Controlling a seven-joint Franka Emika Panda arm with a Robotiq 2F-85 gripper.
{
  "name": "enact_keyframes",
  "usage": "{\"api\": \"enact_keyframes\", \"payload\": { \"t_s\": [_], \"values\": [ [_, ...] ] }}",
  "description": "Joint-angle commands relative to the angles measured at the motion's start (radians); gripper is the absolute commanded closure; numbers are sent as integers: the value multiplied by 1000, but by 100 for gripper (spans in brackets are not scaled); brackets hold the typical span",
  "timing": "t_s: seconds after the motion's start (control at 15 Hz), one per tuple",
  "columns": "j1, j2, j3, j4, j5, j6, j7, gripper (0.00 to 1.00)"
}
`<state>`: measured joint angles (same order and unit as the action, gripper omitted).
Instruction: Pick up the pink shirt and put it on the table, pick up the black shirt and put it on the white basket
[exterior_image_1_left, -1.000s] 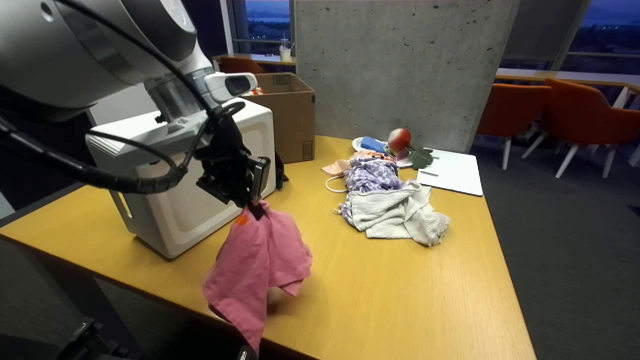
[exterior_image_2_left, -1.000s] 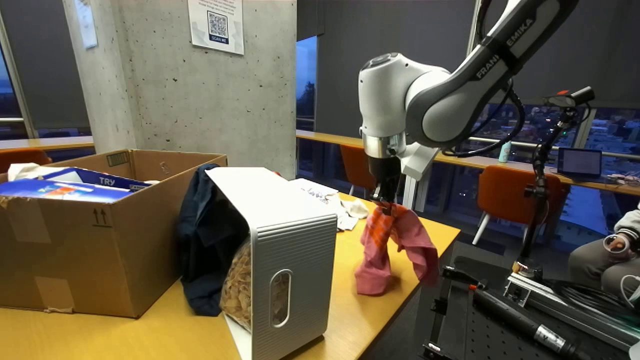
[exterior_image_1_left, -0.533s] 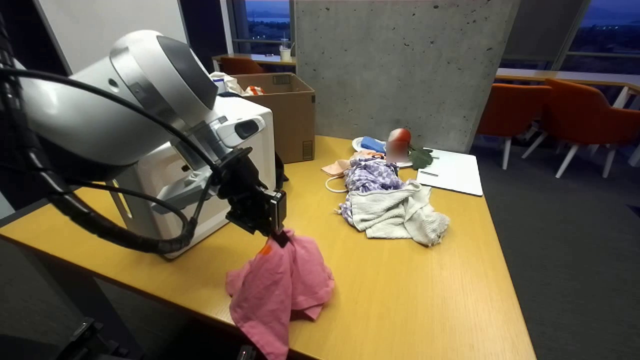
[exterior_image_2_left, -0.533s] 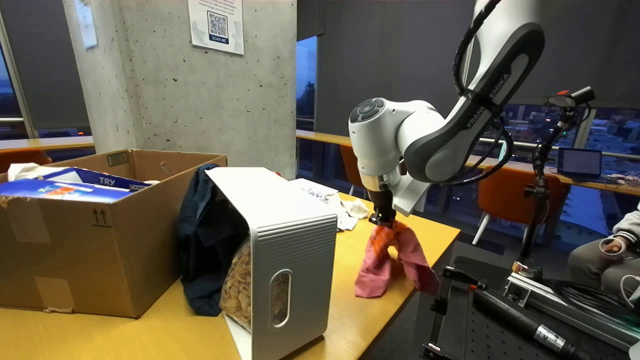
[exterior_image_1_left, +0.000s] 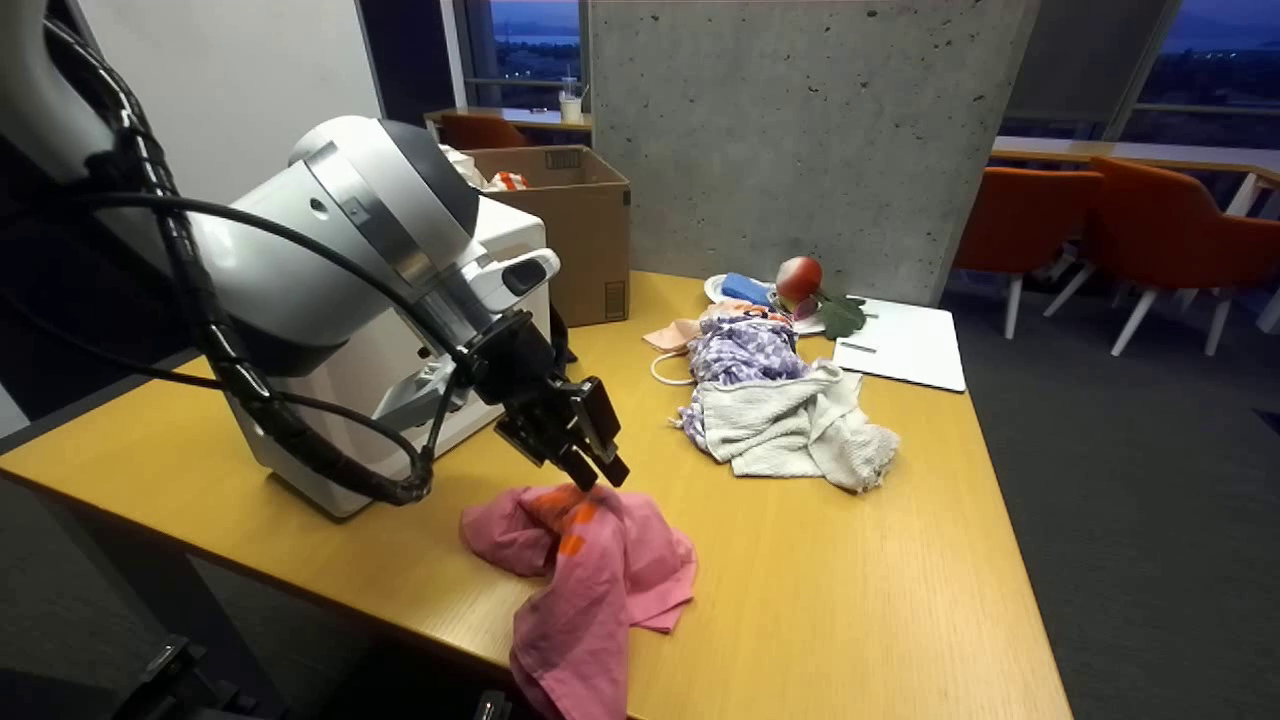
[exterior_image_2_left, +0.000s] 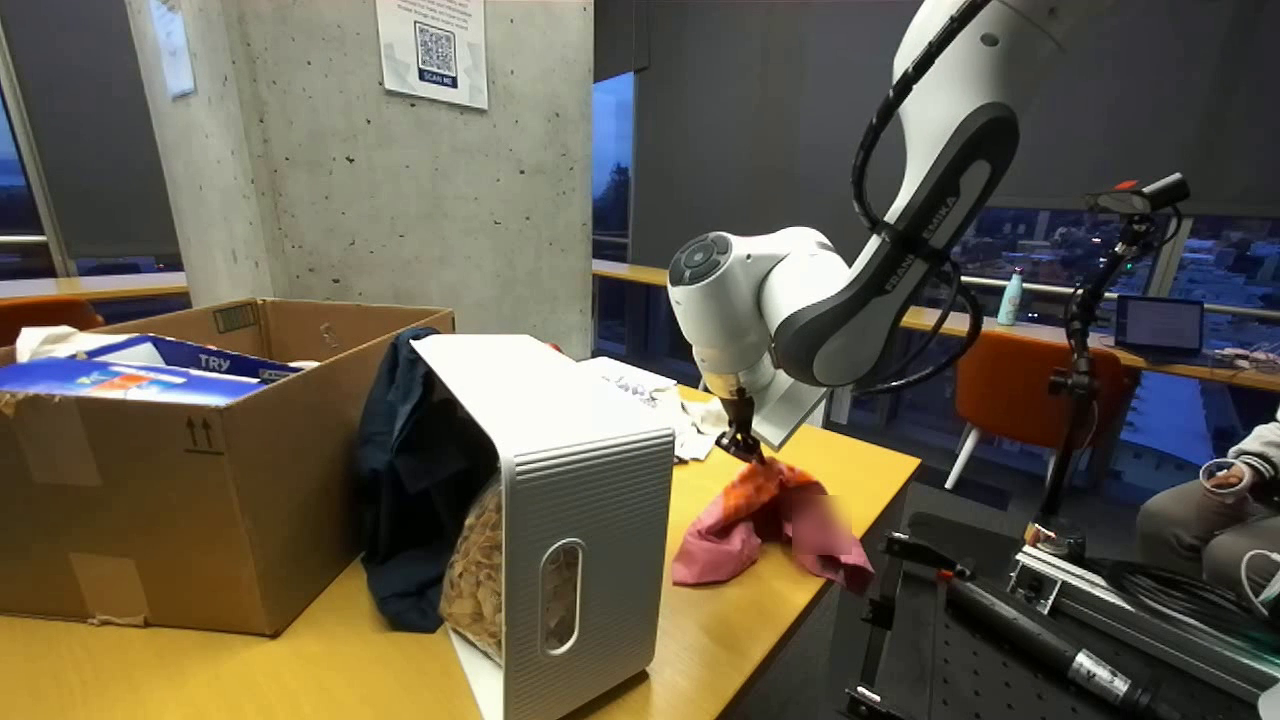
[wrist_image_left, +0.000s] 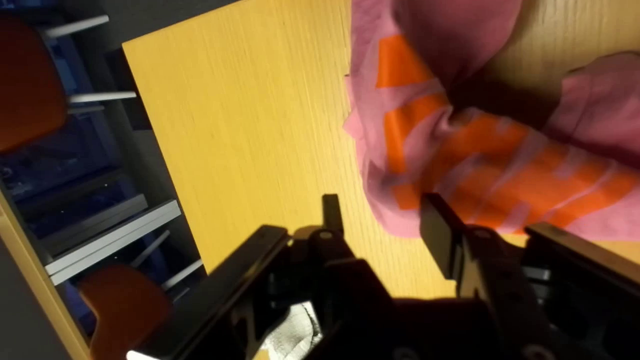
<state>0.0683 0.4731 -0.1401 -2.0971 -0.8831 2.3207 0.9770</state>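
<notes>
We see the hand (exterior_image_1_left: 600, 474) with jaws clearly apart, gripping nothing; the pink shirt (exterior_image_1_left: 592, 600) lies rumpled just beneath, one end over an edge of the bench (exterior_image_1_left: 850, 600); whether hand and cloth touch, we cannot tell.

"What sort of place is this?"

"Looks like an office. In an exterior view a laptop (exterior_image_2_left: 1160, 325) sits on a long counter (exterior_image_2_left: 640, 274), far right, with an orange chair (exterior_image_2_left: 1015, 390) in front."

"What else says so?"

"A poster (exterior_image_2_left: 433, 45) with a scan code (exterior_image_2_left: 436, 54), upper left, on a rough concrete pillar (exterior_image_2_left: 420, 200), and windows (exterior_image_2_left: 1230, 250) at the right showing buildings (exterior_image_2_left: 1242, 280) outside."

"And the robot arm (exterior_image_2_left: 930, 210) over the table (exterior_image_2_left: 862, 465)?"

"That and the black board with holes (exterior_image_2_left: 985, 660), lower right, would suit a lab too. I can't tell which."
</notes>
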Motion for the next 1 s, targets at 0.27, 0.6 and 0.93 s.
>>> {"api": "enact_keyframes", "payload": {
  "t_s": [0.27, 0.6, 0.93],
  "values": [
    [-16, -163, -2, 42, -14, -123, -55, 0],
    [-69, -89, -2, 330, 48, -212, -144, 0],
    [-94, 59, 0, 625, 173, -209, -238, 0]
  ]
}}
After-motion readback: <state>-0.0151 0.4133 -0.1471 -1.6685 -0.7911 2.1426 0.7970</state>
